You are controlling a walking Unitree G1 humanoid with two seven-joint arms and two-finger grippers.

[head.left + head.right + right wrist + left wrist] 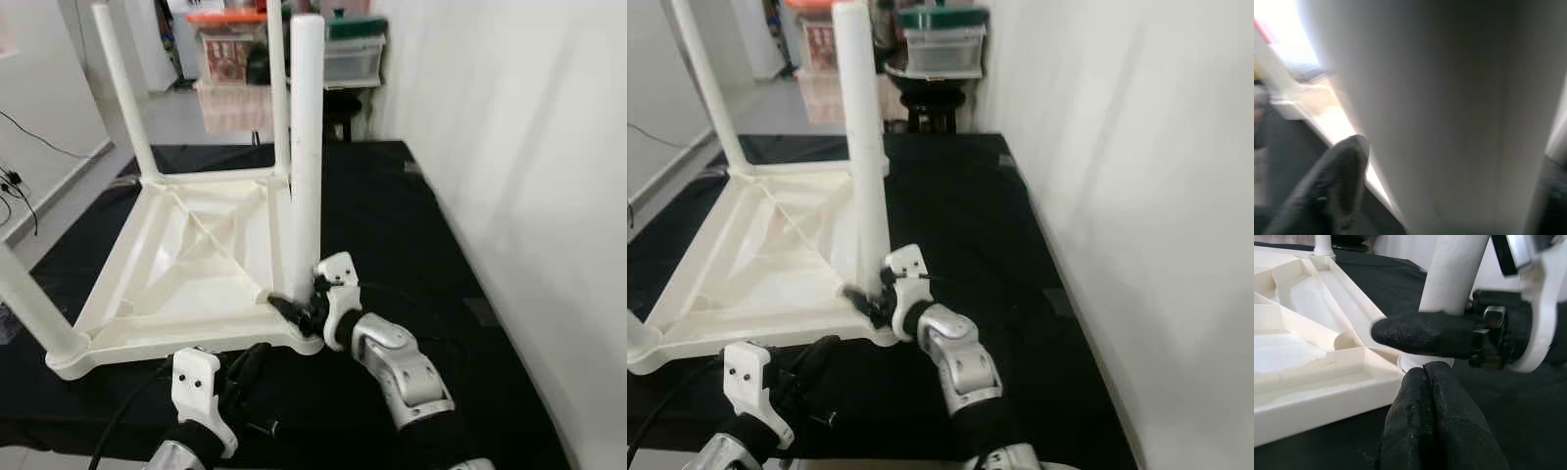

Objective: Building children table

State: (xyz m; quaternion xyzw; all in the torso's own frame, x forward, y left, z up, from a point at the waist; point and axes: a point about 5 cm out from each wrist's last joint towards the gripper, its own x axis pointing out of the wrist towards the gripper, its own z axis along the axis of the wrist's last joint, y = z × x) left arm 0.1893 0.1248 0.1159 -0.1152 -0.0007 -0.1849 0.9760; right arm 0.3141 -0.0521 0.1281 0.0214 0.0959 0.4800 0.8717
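**White plastic table upturned on a black-draped surface**

White moulded plastic forms the children's table [186, 264], which is laid upside down on a black cloth [392, 215] so that its ribbed underside faces up. Four round white legs are seen rising from its corners. The near right leg [306, 147] is stood upright in the corner socket closest to the robot; the far left leg [122, 88] and the far right leg [278, 88] are seen behind it, and the near left leg [29, 308] is cut off by the picture's edge.

The right gripper [294, 308] is set at the base of the near right leg, just above the socket. Its black fingers [1420, 335] are laid against the leg, one on either side of it in the right wrist view, so the jaws are seen pinching the leg.

The left gripper [1435, 416] is held low in front of the same corner, just short of the table's rim, with its two fingers pressed together on nothing. A black cable [127, 411] is seen trailing beside the left arm.

A white wall [529, 147] is seen along the robot's right, and stacked storage boxes [343, 49] beyond the cloth's far end.
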